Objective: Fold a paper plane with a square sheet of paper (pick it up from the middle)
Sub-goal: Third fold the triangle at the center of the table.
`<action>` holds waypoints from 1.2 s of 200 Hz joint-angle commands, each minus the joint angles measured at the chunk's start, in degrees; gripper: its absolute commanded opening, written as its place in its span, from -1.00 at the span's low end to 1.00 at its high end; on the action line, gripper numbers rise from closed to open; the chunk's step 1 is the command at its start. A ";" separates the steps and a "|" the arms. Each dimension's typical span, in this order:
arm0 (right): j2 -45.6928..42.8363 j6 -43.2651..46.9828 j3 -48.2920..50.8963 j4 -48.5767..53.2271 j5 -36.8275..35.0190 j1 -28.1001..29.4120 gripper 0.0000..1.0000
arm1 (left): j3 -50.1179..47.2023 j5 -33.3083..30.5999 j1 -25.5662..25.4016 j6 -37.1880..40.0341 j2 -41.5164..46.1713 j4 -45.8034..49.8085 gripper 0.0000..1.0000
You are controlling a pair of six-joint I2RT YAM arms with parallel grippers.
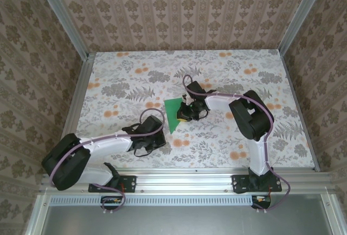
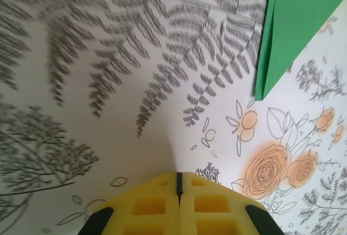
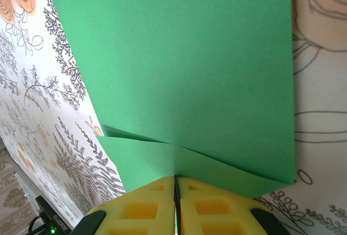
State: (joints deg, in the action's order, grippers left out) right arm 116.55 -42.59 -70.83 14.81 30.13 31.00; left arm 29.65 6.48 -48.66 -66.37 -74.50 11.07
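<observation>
The paper (image 1: 173, 113) is seen from the top camera near the middle of the table (image 1: 119, 77), between the two grippers. It is bright green and folded into a wedge, broad at the far end and narrowing to a point towards the arm bases. It lies mostly flat on the flowered cover.

The right gripper (image 1: 184, 118) is set against the right edge of the paper. In the right wrist view its yellow fingers (image 3: 146, 202) are slightly apart, and the near edge of the paper (image 3: 190, 72) is at their tips. Two overlapping layers are seen there, with a slanted fold line running just ahead of the fingertips. The rest of the paper spreads away from the gripper (image 3: 175, 179), over the table.

The left gripper (image 1: 158, 136) is placed just beside the pointed end of the paper, without touching it. In the left wrist view its jaws are closed pad to pad with nothing between them. The gripper (image 2: 179, 178) is held low over the bare cover. The point of the paper (image 2: 293, 23) is seen at the upper right, apart from the fingers (image 2: 146, 202).
</observation>
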 commanded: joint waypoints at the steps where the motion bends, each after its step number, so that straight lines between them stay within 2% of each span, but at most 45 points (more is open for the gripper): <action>1: 1.29 -2.75 1.26 0.47 -4.75 -0.42 -0.79 | 4.54 -1.59 1.69 3.19 2.50 1.96 -1.00; 46: -3.22 -6.75 2.79 -6.62 0.63 -0.42 -0.77 | 7.29 -0.51 3.14 3.42 -3.00 -8.24 -1.00; 79: -4.61 -5.19 3.58 -9.06 3.66 -0.51 -0.74 | 8.44 -0.52 3.31 2.25 -8.69 -12.03 -1.00; 126: -2.09 -3.54 3.05 -7.23 3.89 0.59 -0.77 | 9.24 -0.87 3.41 1.33 -13.41 -14.24 -1.00; 183: 0.55 -2.68 1.93 -6.03 4.17 1.06 -0.78 | 8.94 -2.56 3.41 1.22 -13.78 -11.86 -1.00; 240: 0.93 -0.41 2.04 -7.30 6.99 2.47 -0.79 | 9.99 -1.54 3.40 1.62 -16.73 -11.78 -1.00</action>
State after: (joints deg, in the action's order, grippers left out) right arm 116.46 -44.97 -68.07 7.25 34.48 32.45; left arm 37.91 5.32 -45.65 -64.73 -90.00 -1.80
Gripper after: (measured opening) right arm 0.104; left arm 0.058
